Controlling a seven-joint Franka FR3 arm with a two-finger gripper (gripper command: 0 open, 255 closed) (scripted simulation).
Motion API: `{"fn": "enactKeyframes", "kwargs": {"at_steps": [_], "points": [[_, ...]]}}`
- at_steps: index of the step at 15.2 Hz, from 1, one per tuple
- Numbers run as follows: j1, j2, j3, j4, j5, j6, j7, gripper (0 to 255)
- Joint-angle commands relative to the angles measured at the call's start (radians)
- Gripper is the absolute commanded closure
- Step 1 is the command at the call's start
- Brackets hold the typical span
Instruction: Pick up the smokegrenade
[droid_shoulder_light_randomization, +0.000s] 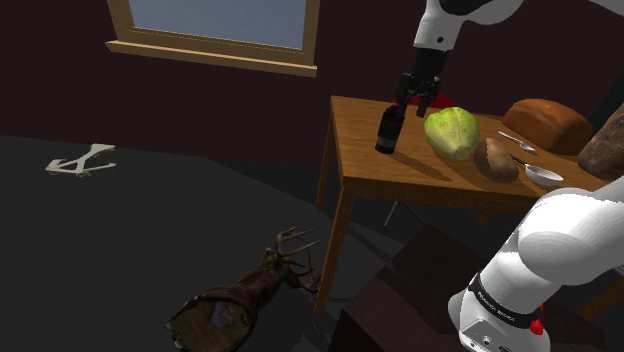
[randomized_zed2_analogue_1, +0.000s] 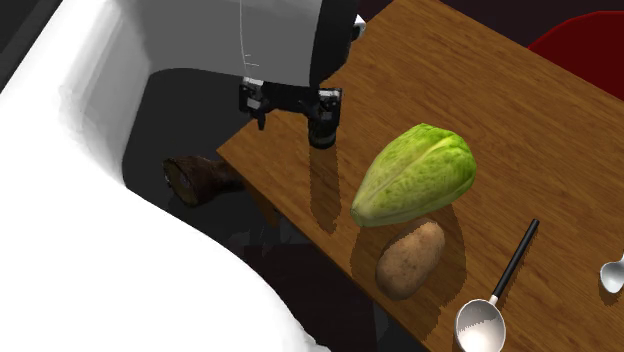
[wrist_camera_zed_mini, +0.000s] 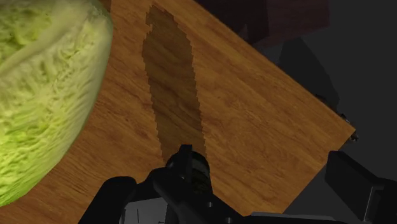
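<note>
Nearest in the shoulder view: arm (droid_shoulder_light_randomization: 545, 250) at lower right, and a deer head (droid_shoulder_light_randomization: 250, 295) on the dark floor to the shoulder view's left of it. Next comes the wooden tabletop (droid_shoulder_light_randomization: 400, 170). Grenade (droid_shoulder_light_randomization: 389, 130) (dark, bottle-shaped) stands upright on it near the corner at the shoulder view's left, base on the wood. Tool (droid_shoulder_light_randomization: 418, 100) hangs just over the grenade's top, pointing down. Wrist view: fingers (wrist_camera_zed_mini: 116, 198) stand apart with the grenade's top beneath the left one. The tool is spread and grips nothing; I can't tell whether either finger brushes the grenade. Toward the shoulder view's right of the grenade: cabbage (droid_shoulder_light_randomization: 452, 132), near it but apart. Potato (droid_shoulder_light_randomization: 495, 158) sits just beside the cabbage, and a spoon (droid_shoulder_light_randomization: 540, 172) lies just beside the potato. Bread (droid_shoulder_light_randomization: 548, 122) is behind those, further back on the tabletop. Farthest: window (droid_shoulder_light_randomization: 215, 25) on the back wall.
</note>
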Motion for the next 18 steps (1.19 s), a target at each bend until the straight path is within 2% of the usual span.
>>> {"fn": "enactKeyframes", "kwargs": {"at_steps": [1, 6, 15, 16, 18], "points": [[-0.005, 0.067, -0.024, 0.061, -0.011, 0.007, -0.036, 0], [-0.015, 0.235, -0.075, 0.236, -0.019, 0.004, -0.12, 0], [-0.017, 0.232, -0.077, 0.131, -0.021, 0.106, -0.124, 0], [-0.017, 0.235, -0.077, 0.132, -0.02, 0.107, -0.125, 255], [-0.017, 0.236, -0.077, 0.133, -0.02, 0.107, -0.124, 255]]}}
